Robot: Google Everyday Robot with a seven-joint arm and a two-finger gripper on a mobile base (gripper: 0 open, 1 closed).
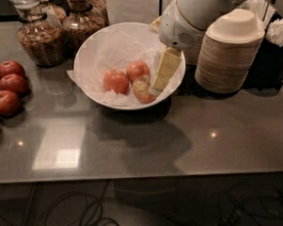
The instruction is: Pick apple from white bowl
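Observation:
The white bowl (84, 51) stands at the table's back centre, lined with crumpled white paper. Three apples lie in it. An evenly orange-red apple (115, 81) is at the left, and a similar one (138, 70) sits behind it. A third apple with a yellow-green patch (141, 90) is at the right. My gripper (155, 88) reaches down over the bowl's right rim on cream-coloured fingers (165, 66). Its tip is still higher than the patched apple. It holds nothing that I can see.
Several darker red apples (11, 85) lie at the table's left edge. Two glass jars (37, 41) stand behind the bowl at the left. A stack of beige disposable bowls (230, 52) and a dark container (276, 47) stand at the right. Cables lie on the floor.

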